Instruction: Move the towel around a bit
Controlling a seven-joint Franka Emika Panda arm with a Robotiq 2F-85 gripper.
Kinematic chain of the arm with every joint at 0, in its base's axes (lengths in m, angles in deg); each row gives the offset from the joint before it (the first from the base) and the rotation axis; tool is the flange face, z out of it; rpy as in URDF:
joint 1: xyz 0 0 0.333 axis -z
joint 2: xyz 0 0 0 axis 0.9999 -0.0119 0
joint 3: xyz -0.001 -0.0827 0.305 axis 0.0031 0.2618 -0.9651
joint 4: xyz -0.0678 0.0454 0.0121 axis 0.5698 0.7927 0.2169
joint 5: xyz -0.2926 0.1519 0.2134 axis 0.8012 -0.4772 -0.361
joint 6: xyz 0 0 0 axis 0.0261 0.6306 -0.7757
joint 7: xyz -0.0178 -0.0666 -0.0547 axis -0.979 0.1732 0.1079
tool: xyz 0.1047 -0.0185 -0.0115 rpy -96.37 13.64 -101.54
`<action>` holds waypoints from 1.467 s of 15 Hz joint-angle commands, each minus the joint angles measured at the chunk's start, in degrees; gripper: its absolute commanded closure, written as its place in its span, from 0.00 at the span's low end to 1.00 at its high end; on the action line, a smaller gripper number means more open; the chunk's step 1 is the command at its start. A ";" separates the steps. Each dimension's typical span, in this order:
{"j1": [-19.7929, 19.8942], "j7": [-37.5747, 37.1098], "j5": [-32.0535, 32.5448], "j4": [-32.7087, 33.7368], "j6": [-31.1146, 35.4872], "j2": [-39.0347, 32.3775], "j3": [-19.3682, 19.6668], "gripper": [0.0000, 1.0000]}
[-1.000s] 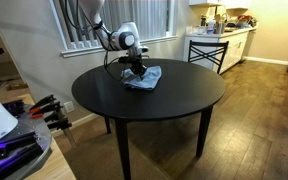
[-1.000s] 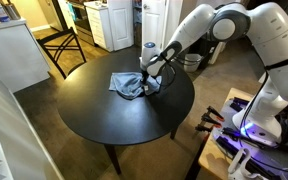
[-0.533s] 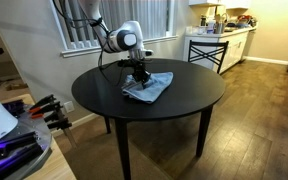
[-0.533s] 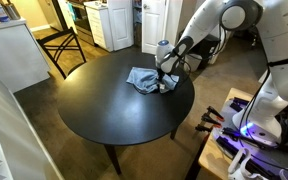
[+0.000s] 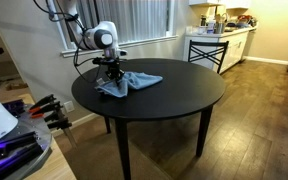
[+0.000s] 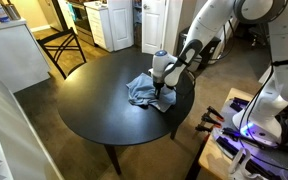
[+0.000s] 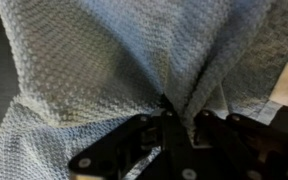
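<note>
A fold of the towel (image 5: 132, 81) is held pinched in the claw (image 5: 111, 73), fingers pressed together on it, apparently so the cloth can be dragged rather than lifted. The towel is spread, rumpled, near the left edge of the round dark table (image 5: 174, 100). In the wrist view a soft, knobbly grey weave is seen, gathered into creases at the pinch.
</note>
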 commanded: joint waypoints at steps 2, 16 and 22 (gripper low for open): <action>-4.56 3.59 1.78 1.80 -3.86 0.84 -5.07 0.95; -2.59 5.07 5.08 35.38 -16.04 -17.03 4.19 0.95; -2.14 -1.57 8.73 27.67 -13.21 -12.80 13.61 0.95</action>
